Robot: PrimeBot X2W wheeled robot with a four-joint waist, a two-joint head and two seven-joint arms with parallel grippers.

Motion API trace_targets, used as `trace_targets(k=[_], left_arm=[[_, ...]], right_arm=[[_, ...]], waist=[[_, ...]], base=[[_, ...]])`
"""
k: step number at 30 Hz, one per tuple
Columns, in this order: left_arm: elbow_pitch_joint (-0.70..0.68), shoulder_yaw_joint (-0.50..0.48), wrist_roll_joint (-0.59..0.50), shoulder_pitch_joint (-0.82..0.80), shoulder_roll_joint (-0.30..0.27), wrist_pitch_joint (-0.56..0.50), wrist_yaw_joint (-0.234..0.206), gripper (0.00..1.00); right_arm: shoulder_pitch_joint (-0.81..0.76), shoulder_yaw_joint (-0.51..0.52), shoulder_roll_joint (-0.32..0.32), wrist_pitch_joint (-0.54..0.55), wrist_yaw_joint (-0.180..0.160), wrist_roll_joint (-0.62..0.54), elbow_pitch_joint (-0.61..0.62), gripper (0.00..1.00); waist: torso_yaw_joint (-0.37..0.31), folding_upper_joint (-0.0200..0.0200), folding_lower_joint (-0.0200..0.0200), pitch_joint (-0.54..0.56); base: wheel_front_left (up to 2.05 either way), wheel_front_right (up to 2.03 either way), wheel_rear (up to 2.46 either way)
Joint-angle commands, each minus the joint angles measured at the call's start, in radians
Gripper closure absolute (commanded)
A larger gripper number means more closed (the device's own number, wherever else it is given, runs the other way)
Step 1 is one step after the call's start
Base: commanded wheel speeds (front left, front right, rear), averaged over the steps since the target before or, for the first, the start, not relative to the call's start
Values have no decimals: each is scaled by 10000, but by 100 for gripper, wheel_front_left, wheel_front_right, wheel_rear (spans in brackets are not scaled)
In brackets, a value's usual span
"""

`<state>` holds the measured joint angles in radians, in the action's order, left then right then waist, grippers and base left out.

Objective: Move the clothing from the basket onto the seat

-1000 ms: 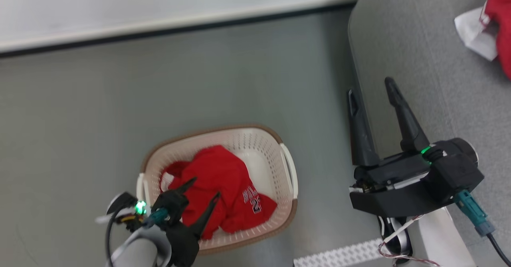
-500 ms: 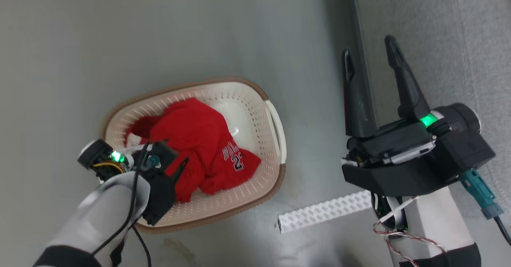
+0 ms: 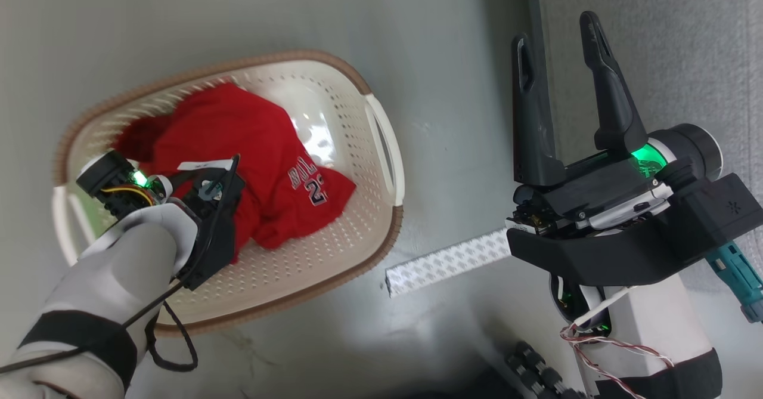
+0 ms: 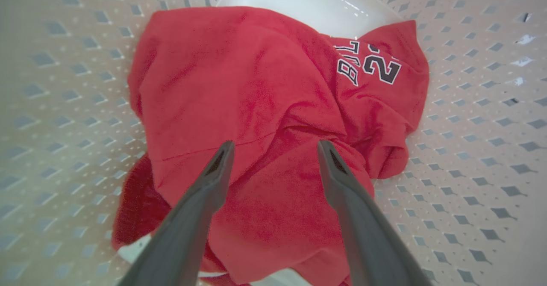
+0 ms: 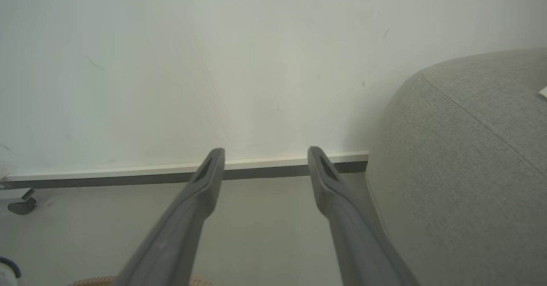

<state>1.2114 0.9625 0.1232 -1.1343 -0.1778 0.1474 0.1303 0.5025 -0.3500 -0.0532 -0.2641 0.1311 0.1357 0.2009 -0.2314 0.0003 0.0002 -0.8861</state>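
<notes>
The head camera now looks more steeply down. The left gripper [image 4: 275,145], a second ago over the near rim of the basket [image 3: 340,113], now reaches deep inside it, just above the red clothing [image 4: 256,85].

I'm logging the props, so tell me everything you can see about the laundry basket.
The basket is small, cream-white plastic, oval, with walls pierced by rows of small holes, a brown rim band and white side handles. It stands upright on the grey floor, left of the seat and apart from it. A crumpled red garment lies inside, and the open left hand hangs over that fabric within its walls; contact cannot be told.
</notes>
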Motion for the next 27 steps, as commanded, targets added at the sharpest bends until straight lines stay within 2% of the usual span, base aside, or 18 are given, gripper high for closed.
trace_targets(k=[1, 4, 6, 7, 9, 15, 21, 27], left_arm=[[93, 49, -51, -83, -45, -10, 4, 0], [290, 145, -139, -308, 1, -87, -102, 0], [379, 290, -314, -474, -70, -66, -345, 0], [433, 522, -532, -602, -127, 21, -698, 0], [509, 665, -689, -695, -188, -30, -934, 0], [662, 921, -878, -814, -254, -391, -1394, 0], [713, 1000, -776, -823, -195, -477, -1550, 0], [743, 1202, -868, -940, -271, -411, -1483, 0]], right_arm=[[108, -19, 41, -2, -6, 88, -14, 0], [172, -88, 41, -2, -6, 193, -20, 0], [223, -129, 43, -2, -6, 261, 18, 0], [260, -166, 42, -2, -6, 361, 85, 0], [302, -189, 40, -2, -6, 441, 142, 0], [244, -221, 41, -2, -6, 563, 204, 0], [24, -181, 40, -2, -6, 604, 296, 0], [47, -141, 40, -2, -5, 598, 334, 0]], waist=[[-377, -3, -2, -541], [-451, -3, -2, -721], [-515, -3, -2, -845], [-614, -3, -2, -984], [-719, -3, -2, -1133], [-886, -3, -2, -1459], [-866, -3, -2, -1601], [-774, -3, -2, -1769]], base=[[0, 0, 0], [0, 0, 0], [0, 0, 0], [0, 0, 0], [0, 0, 0], [0, 0, 0], [0, 0, 0], [0, 0, 0]])
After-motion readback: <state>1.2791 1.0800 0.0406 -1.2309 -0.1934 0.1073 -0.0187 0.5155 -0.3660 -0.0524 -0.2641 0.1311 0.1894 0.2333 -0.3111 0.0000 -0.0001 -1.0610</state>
